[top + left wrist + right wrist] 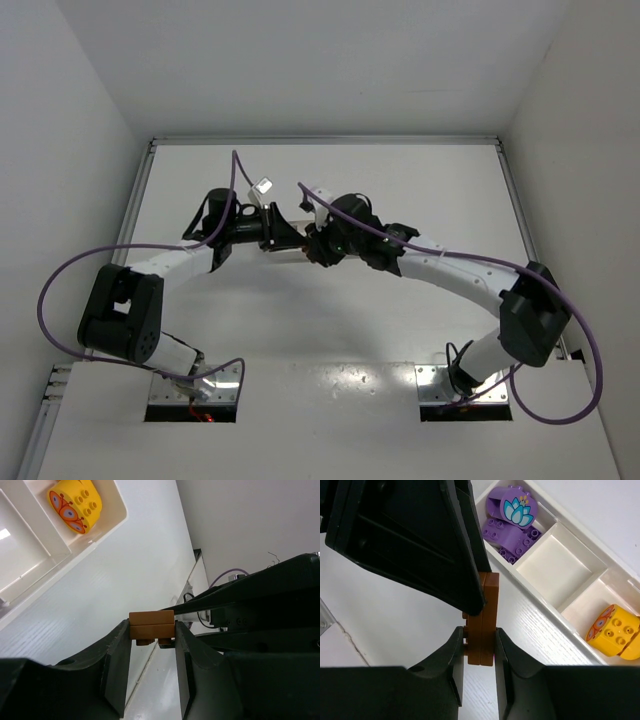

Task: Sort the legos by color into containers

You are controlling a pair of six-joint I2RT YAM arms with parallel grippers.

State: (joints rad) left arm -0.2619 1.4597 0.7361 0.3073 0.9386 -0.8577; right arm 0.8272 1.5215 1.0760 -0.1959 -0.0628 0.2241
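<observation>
Above the middle of the surface, your two arms meet tip to tip, the left arm reaching in from one side and the right arm from the other.

Left hand: narrow, clamped on the brown bricks. The left wrist view shows a finger pressed flat against each end of them. They are two flat brown pieces stacked with a seam between them, studs showing on the underside in that view.

Right hand: narrow as well, closed on the same brown bricks. The right wrist view shows its fingers against both broad faces at the lower end, while your left hand's black fingers cover the upper end. Both hands grip the one item at once.

Location of the item: it is held off the surface, outside the tray and just beside its long wall in the right wrist view. You cannot tell its height above the surface from these views.

Tray contents, right wrist view: purple bricks lie in one end compartment, one of them printed with a lotus. A yellow brick with an orange print lies in the opposite end compartment. The middle compartment lies between these two. The left wrist view confirms the yellow brick in its end compartment, the tray flat on the surface.

From overhead, the arms hide most of the tray.
</observation>
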